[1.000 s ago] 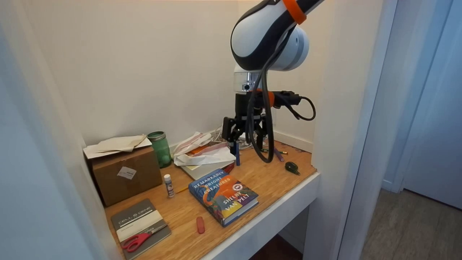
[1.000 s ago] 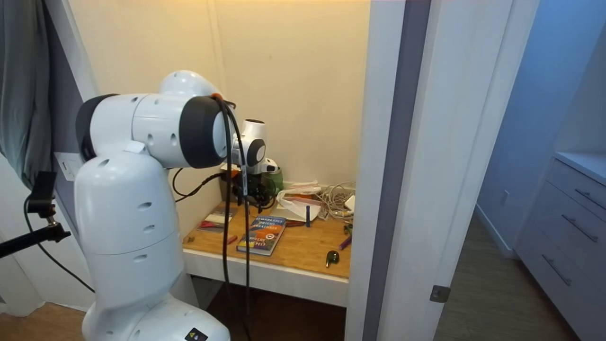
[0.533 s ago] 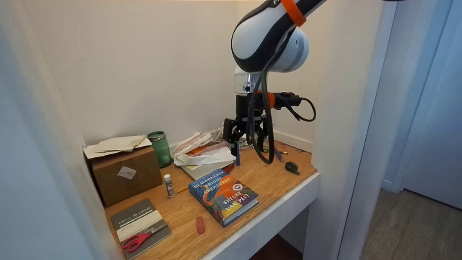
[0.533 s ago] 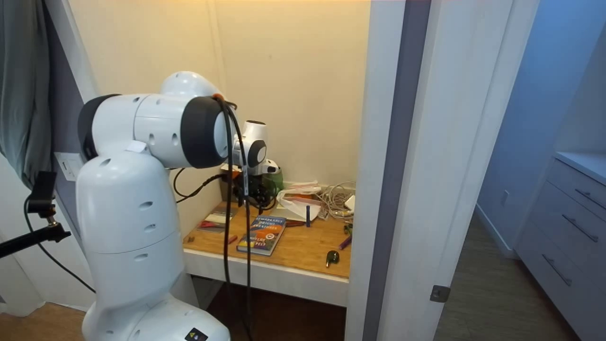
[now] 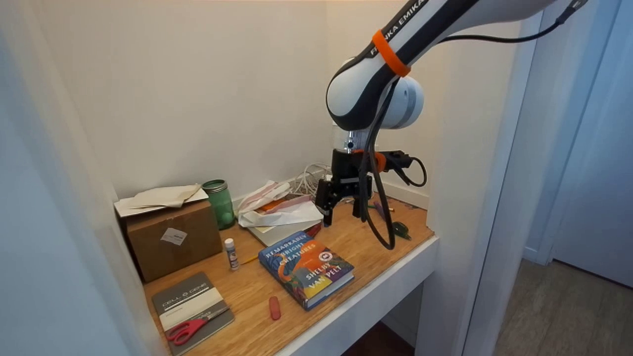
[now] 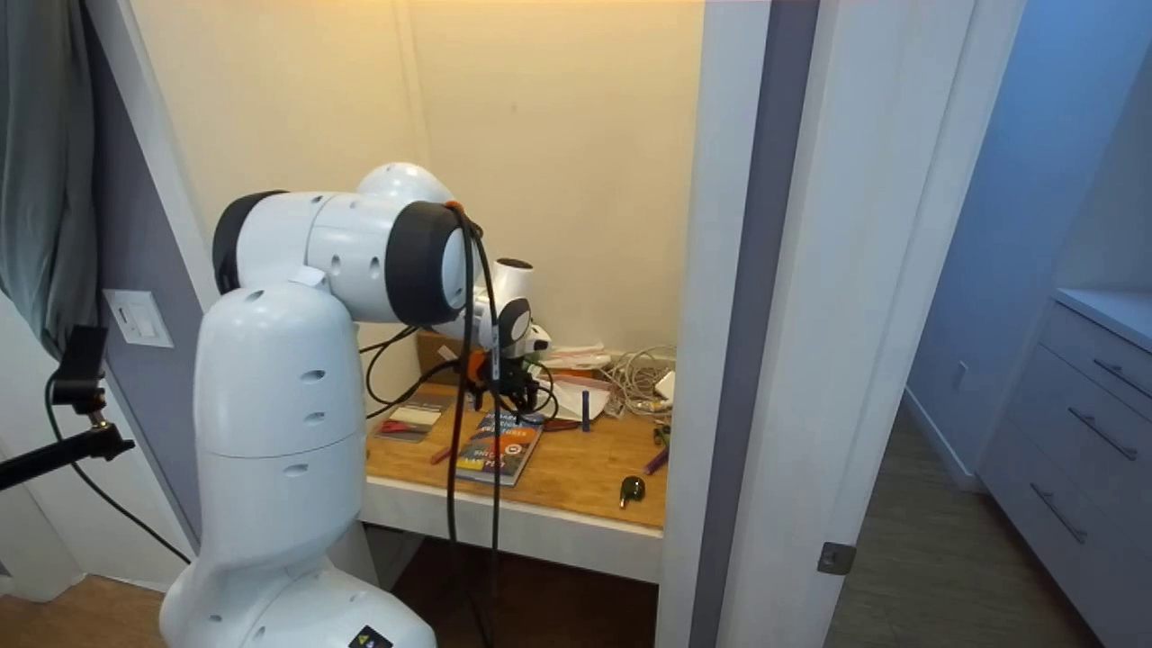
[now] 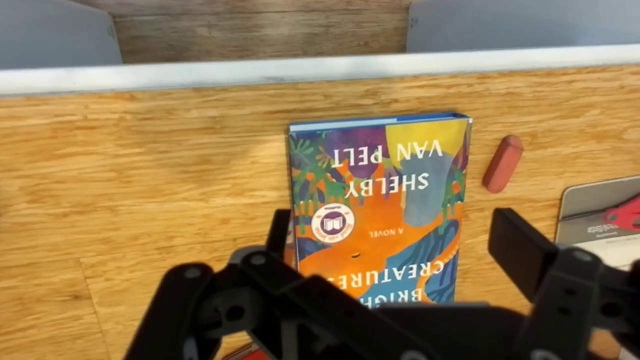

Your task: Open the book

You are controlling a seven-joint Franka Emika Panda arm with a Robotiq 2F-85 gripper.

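The book lies closed and flat on the wooden desk, front cover up. Its cover is blue, orange and yellow with white lettering. It also shows in an exterior view, partly behind hanging cables, and in the wrist view, where its lettering is upside down. My gripper points down above the desk, higher than the book and apart from it. In the wrist view the gripper is open and empty, its fingers framing the book on either side. The book's title end is hidden there behind the gripper.
A red eraser, a grey booklet with red scissors and a glue bottle lie near the book. A box, green jar and white bag stand behind. A blue marker stands upright.
My arm has lowered and shifted; the gripper is lower in both exterior views and slightly farther right. The book has not moved.
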